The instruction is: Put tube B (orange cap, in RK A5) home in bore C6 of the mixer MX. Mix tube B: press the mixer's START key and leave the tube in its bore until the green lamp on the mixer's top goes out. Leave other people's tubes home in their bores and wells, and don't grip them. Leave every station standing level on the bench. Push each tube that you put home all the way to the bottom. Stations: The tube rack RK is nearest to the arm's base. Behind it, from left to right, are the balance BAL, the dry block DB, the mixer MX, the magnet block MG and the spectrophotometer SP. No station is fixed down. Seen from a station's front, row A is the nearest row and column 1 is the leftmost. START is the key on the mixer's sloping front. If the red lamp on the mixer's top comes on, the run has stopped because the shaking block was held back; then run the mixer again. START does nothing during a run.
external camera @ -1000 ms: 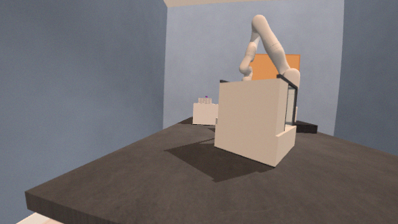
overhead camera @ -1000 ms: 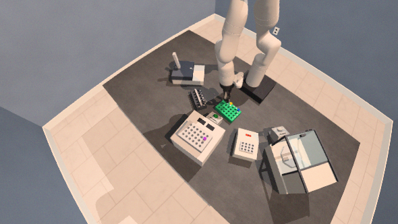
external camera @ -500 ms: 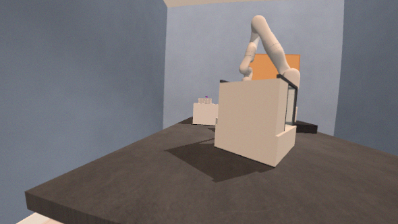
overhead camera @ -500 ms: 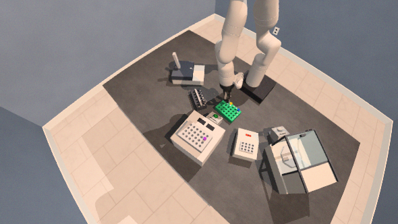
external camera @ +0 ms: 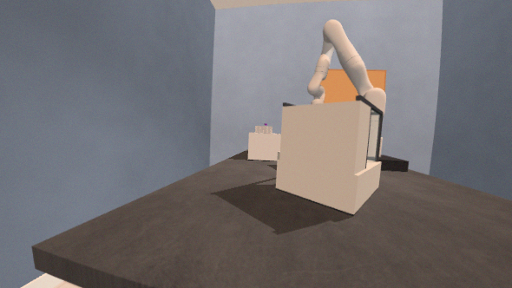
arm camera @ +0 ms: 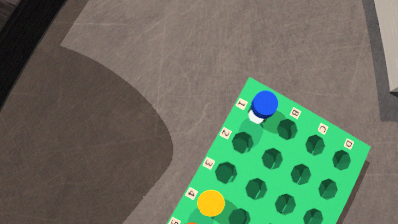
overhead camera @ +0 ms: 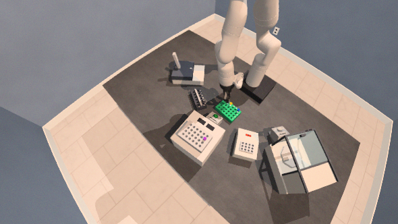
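In the top view, the spectrophotometer [overhead camera: 187, 73] stands furthest left on the dark desk [overhead camera: 141, 101], with an upright post on its top. Right of it and nearer the camera is the big mixer [overhead camera: 189, 148], a pale block with a grid of bores. One bore holds a purple-capped tube [overhead camera: 204, 137], and a green round key [overhead camera: 215, 117] sits on the panel facing the rack. The dark magnet block [overhead camera: 198, 98] lies between the spectrophotometer and the mixer. Next to the right is the green rack [overhead camera: 225, 114]. The end effector [overhead camera: 226, 97] hangs just above the rack's far corner, pointing down, with its fingers part-way apart and nothing between them. The wrist view looks straight down on the rack [arm camera: 294, 151]. A blue-capped tube [arm camera: 264, 103] stands at the column marked 1, and a yellow-capped tube [arm camera: 210, 203] is at 4. Only a sliver of tube B [arm camera: 192, 223], orange-capped, shows at the bottom edge beside 5, seated in row A. The fingers themselves are out of that view. Further right in the top view are the dry block [overhead camera: 246, 148] with a red display and the arm's black base [overhead camera: 266, 90]. The glass-walled balance [overhead camera: 317, 177] is furthest right. In the exterior view the balance [external camera: 321, 152] hides the rack and the end effector, and the arm [external camera: 347, 48] bends above it.
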Available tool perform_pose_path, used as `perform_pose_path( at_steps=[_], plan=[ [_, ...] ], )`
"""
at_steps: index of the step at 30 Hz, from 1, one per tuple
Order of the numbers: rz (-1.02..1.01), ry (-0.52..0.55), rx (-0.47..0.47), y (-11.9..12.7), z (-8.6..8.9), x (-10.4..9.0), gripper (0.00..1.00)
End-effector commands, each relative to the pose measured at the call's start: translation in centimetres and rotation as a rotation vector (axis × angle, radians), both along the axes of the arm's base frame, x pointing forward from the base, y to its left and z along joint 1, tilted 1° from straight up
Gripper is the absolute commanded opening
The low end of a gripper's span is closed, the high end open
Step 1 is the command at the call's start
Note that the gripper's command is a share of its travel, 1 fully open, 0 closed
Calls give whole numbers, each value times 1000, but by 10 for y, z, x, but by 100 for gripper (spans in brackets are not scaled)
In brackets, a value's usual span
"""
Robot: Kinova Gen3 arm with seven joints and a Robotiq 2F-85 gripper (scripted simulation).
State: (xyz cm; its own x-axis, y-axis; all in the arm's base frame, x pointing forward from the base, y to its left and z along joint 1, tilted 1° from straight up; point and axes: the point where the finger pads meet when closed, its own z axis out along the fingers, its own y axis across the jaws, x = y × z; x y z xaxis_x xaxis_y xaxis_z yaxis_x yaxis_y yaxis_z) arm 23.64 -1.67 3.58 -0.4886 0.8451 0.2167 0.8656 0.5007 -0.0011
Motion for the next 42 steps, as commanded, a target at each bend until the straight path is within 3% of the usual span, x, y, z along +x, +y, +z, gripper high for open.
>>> perform_pose_path(
  at_steps=[1, 42],
  plan=[
    [0, -1, 0, 0, 0, 0, 42],
    [0, -1, 0, 0, -6, 0, 42]
  ],
)
